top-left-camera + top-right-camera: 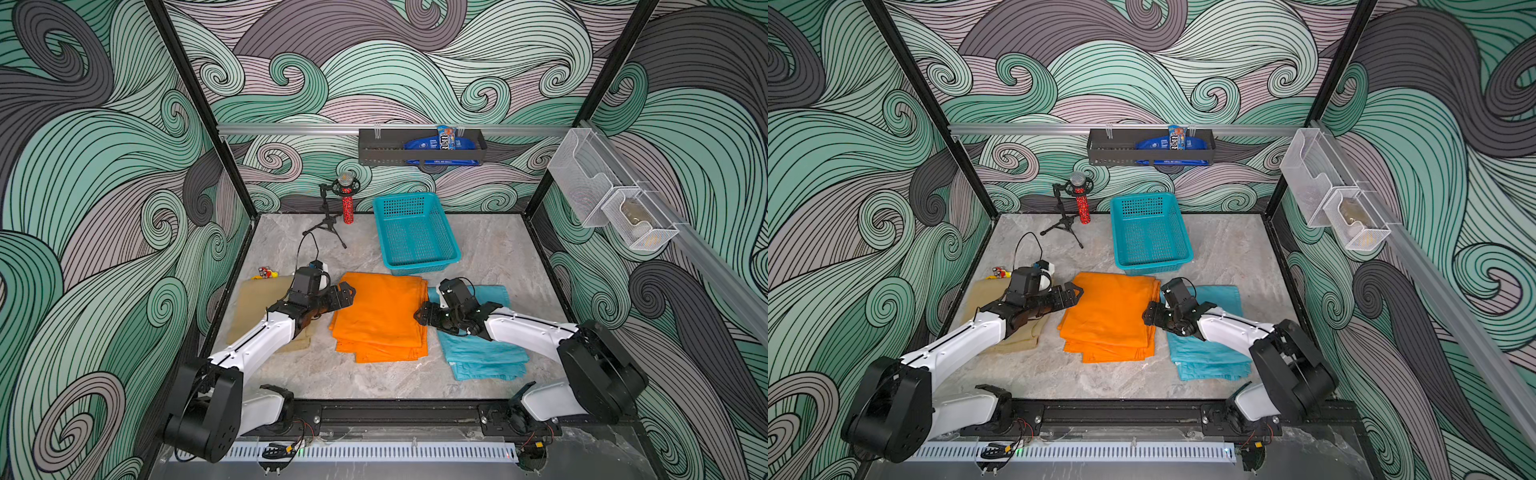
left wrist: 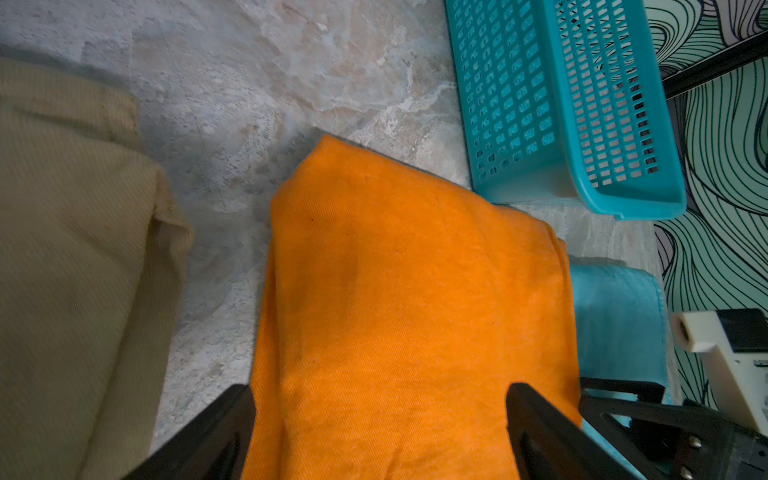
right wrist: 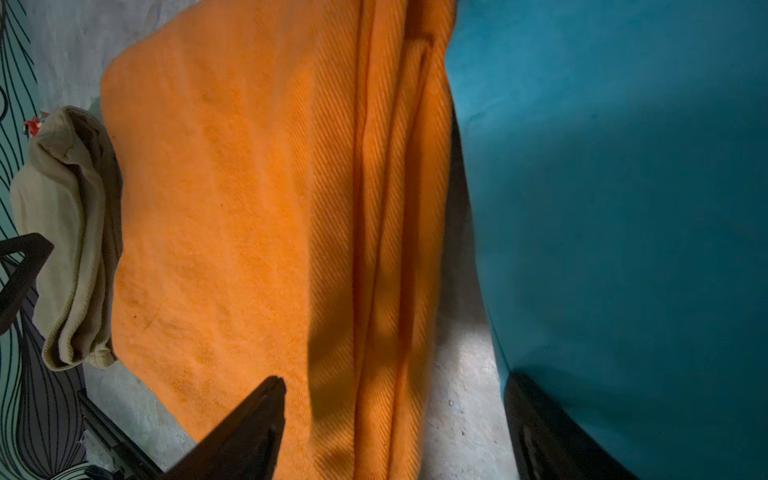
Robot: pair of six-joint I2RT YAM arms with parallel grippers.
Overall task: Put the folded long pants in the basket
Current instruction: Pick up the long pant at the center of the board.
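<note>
A robot test cell – a lab setup, not a home. Wave-patterned walls (image 1: 395,62) box in a marble-look bench (image 1: 490,257) – two arms bolted along its front rail (image 1: 399,415).

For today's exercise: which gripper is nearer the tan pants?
Left. The left gripper hangs between the tan pants and orange pants; the right gripper is beyond the orange pants.

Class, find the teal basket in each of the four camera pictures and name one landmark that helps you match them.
Top views: the teal basket sits at the back, centre.
Left wrist: teal basket in the upper right.
Right wrist: not in it.
Shared landmark: the orange folded pants, just in front of it.
</note>
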